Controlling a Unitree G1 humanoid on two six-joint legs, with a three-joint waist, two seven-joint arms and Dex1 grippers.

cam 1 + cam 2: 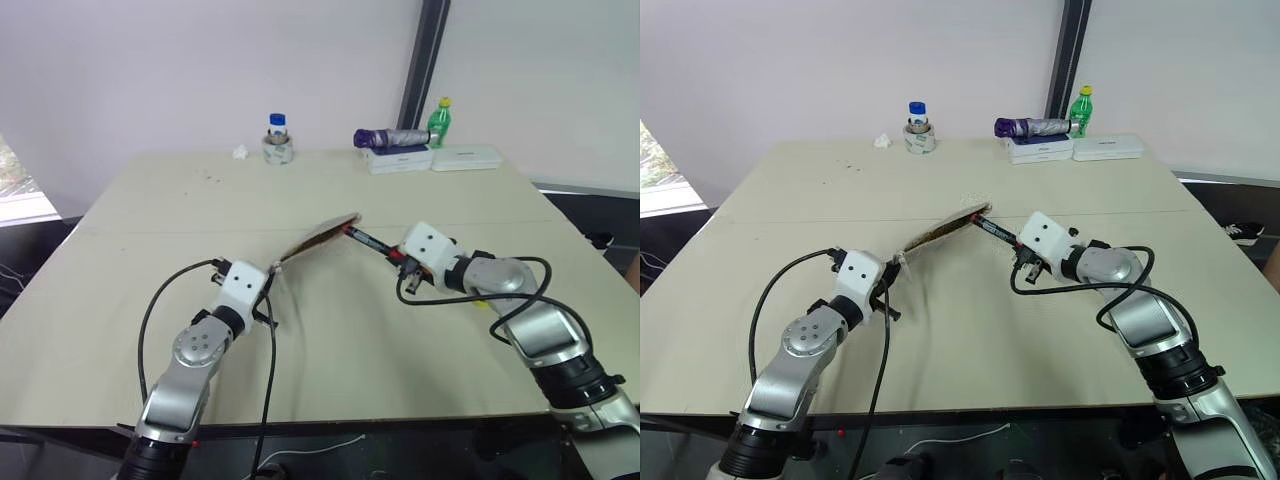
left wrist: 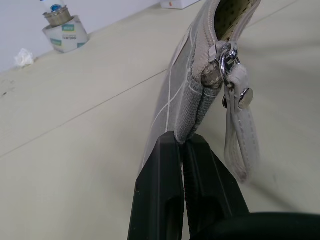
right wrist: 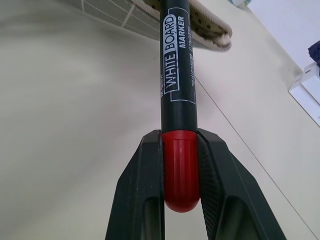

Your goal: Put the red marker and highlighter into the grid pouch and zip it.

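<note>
My left gripper [image 2: 182,141] is shut on one end of the grid pouch [image 1: 320,236] and holds it off the table, edge-on, with its mouth open at the far end. The zipper's white pull tab [image 2: 239,125] hangs next to my fingers. My right gripper [image 3: 180,140] is shut on the red cap end of the red marker [image 3: 178,75]. The marker's black barrel points at the pouch's open mouth [image 3: 210,30], and its tip is hidden at the pouch's rim. Under my right forearm a sliver of yellow shows, the highlighter [image 1: 479,300], which is mostly hidden.
Along the table's far edge stand a tape roll with a small bottle on it [image 1: 277,148], a crumpled paper [image 1: 240,152], two white boxes [image 1: 465,157], a purple folded umbrella [image 1: 390,138] and a green bottle [image 1: 438,122]. Black cables hang from both arms.
</note>
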